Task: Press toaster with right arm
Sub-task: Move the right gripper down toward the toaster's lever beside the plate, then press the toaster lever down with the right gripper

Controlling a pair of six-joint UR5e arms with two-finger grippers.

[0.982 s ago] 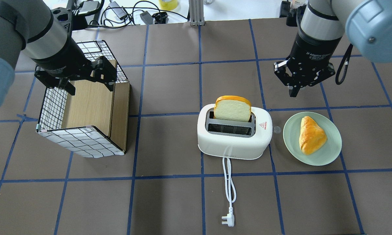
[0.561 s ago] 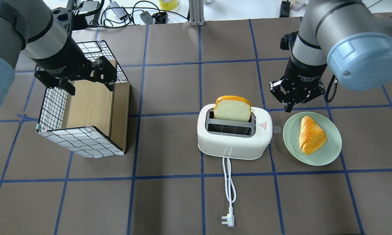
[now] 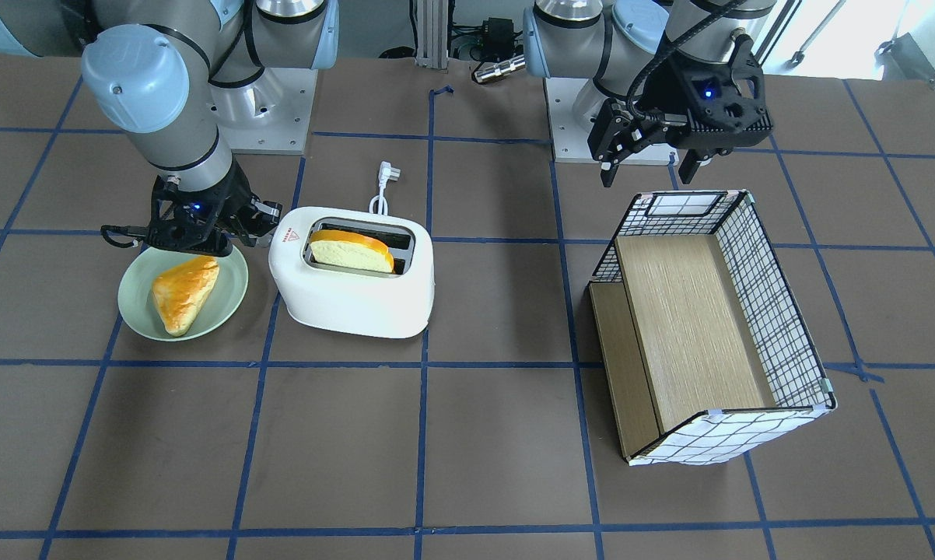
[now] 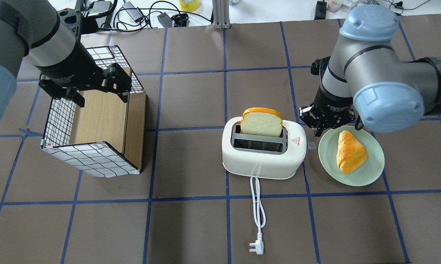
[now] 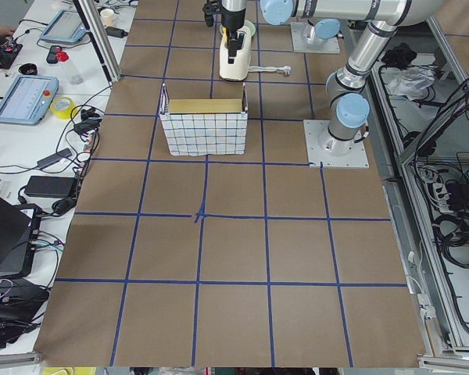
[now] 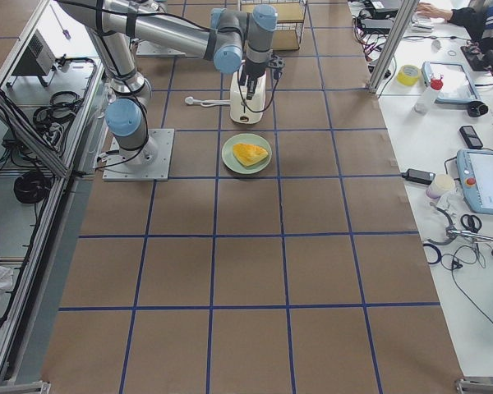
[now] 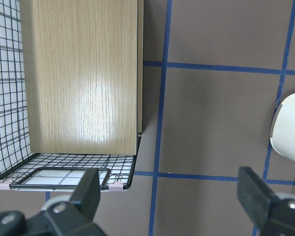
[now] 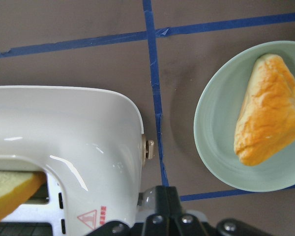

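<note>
The white toaster (image 4: pixel 264 157) stands mid-table with a bread slice (image 4: pixel 261 123) upright in its far slot. It also shows in the front view (image 3: pixel 358 303) and the right wrist view (image 8: pixel 64 128). Its small side knob (image 8: pixel 149 148) sticks out at the end that faces the plate. My right gripper (image 4: pixel 320 131) is shut and empty. It hangs low between the toaster's right end and the plate, just beyond the knob (image 4: pixel 311 145). My left gripper (image 4: pixel 101 97) is open and empty above the checked box.
A green plate (image 4: pixel 325 161) with a golden pastry (image 4: pixel 349 152) lies right of the toaster, close under my right wrist. The checked wire-and-wood box (image 4: pixel 99 117) stands at the left. The toaster's white cord (image 4: pixel 257 205) and plug (image 4: pixel 256 248) trail toward the near edge.
My right arm has come down and toward the toaster's right end, from above the far right square to just beside the plate's rim. The left arm has not moved.
</note>
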